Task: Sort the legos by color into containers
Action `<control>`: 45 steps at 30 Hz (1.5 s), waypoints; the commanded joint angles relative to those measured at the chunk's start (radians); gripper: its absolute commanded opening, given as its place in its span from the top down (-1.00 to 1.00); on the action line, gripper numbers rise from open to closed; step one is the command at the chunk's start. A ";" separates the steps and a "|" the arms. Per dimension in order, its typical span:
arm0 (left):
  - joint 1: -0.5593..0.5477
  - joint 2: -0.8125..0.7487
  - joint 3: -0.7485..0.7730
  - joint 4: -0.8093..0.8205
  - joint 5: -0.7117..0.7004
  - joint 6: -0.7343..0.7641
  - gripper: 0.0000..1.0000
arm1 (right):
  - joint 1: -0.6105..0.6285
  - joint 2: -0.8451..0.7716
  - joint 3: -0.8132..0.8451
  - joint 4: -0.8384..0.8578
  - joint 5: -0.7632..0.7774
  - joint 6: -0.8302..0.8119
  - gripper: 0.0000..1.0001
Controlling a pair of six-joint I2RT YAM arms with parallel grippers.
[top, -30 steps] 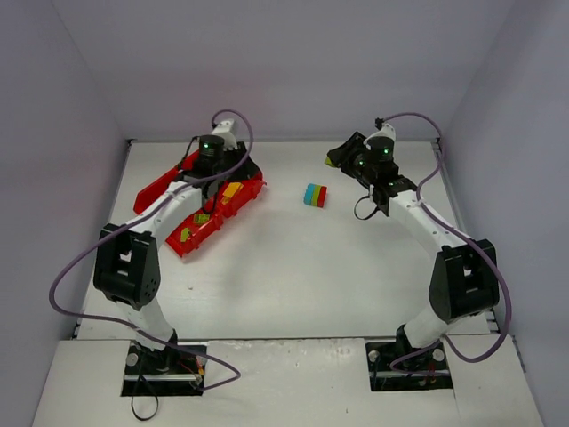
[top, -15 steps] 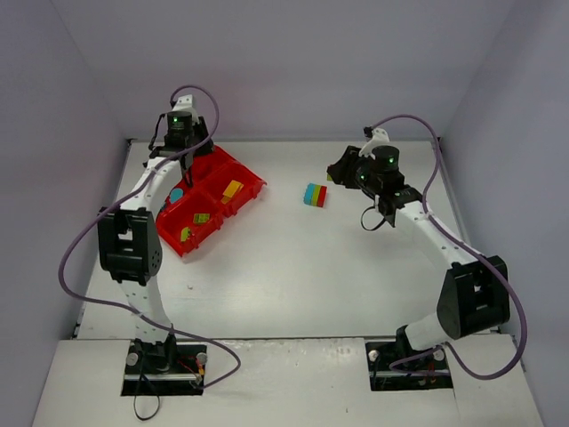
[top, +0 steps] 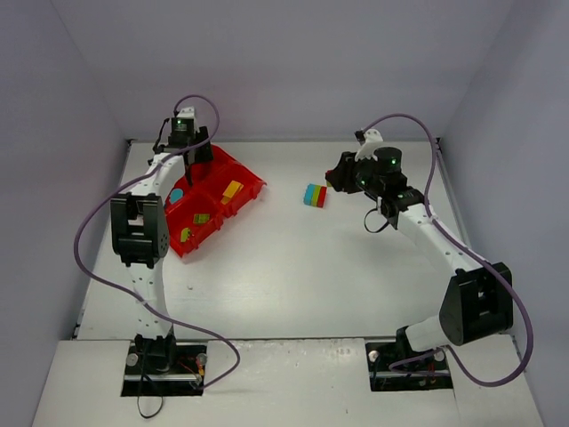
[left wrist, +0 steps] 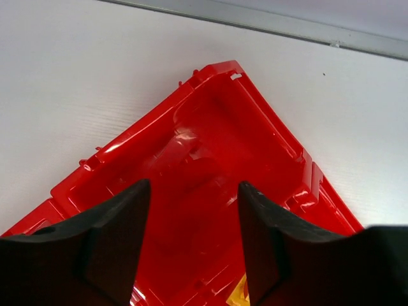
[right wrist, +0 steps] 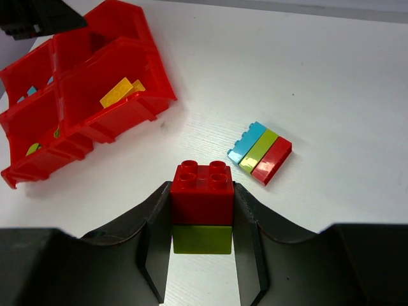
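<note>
Red tray (top: 258,184) at desk's far-left corner. Left arm stretched forward, left gripper (left wrist: 194,191) over far compartment, jaws apart. Right arm bent inward, right gripper (right wrist: 202,191) clamped on red-green stack (right wrist: 201,220), raised near tricolour stack (right wrist: 260,152).

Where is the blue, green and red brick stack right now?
In the top view the stack lies on the bare table, right of the red tray and left of the right hand, touching neither.

Bright, even overhead light — soft faint shadows; glare patches on red tray (left wrist: 183,137).
</note>
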 commanded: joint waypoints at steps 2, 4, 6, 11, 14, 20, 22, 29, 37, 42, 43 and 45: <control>0.003 -0.107 0.059 -0.009 0.041 0.013 -0.09 | 0.000 -0.005 0.047 0.042 -0.115 -0.094 0.78; 0.002 -0.138 0.067 -0.051 0.076 0.011 -0.15 | 0.003 0.005 0.061 0.036 -0.135 -0.117 0.76; -0.003 -0.162 0.067 -0.093 0.112 0.011 -0.21 | 0.012 0.015 0.074 0.039 -0.151 -0.155 0.76; -0.021 -0.254 0.073 -0.193 0.279 -0.029 -0.21 | 0.040 0.034 0.096 0.042 -0.178 -0.276 0.75; -0.034 -0.303 0.058 -0.226 0.435 -0.094 -0.22 | 0.055 0.052 0.111 0.057 -0.206 -0.336 0.74; -0.098 -0.351 0.013 -0.178 0.690 -0.266 -0.22 | 0.108 0.083 0.125 0.114 -0.277 -0.451 0.70; -0.131 -0.357 0.007 -0.158 0.753 -0.305 -0.22 | 0.127 0.097 0.136 0.113 -0.275 -0.476 0.70; -0.256 -0.334 0.013 -0.097 0.854 -0.388 -0.24 | 0.185 0.134 0.159 0.116 -0.261 -0.539 0.68; -0.302 -0.299 0.045 -0.219 0.830 -0.299 -0.24 | 0.199 0.132 0.167 0.114 -0.260 -0.546 0.67; -0.336 -0.247 0.116 -0.359 0.808 -0.202 -0.24 | 0.199 0.126 0.165 0.114 -0.257 -0.548 0.67; -0.340 -0.241 0.128 -0.379 0.808 -0.182 -0.24 | 0.199 0.126 0.165 0.113 -0.257 -0.549 0.67; -0.350 -0.230 0.131 -0.390 0.810 -0.171 -0.24 | 0.199 0.124 0.165 0.110 -0.257 -0.551 0.67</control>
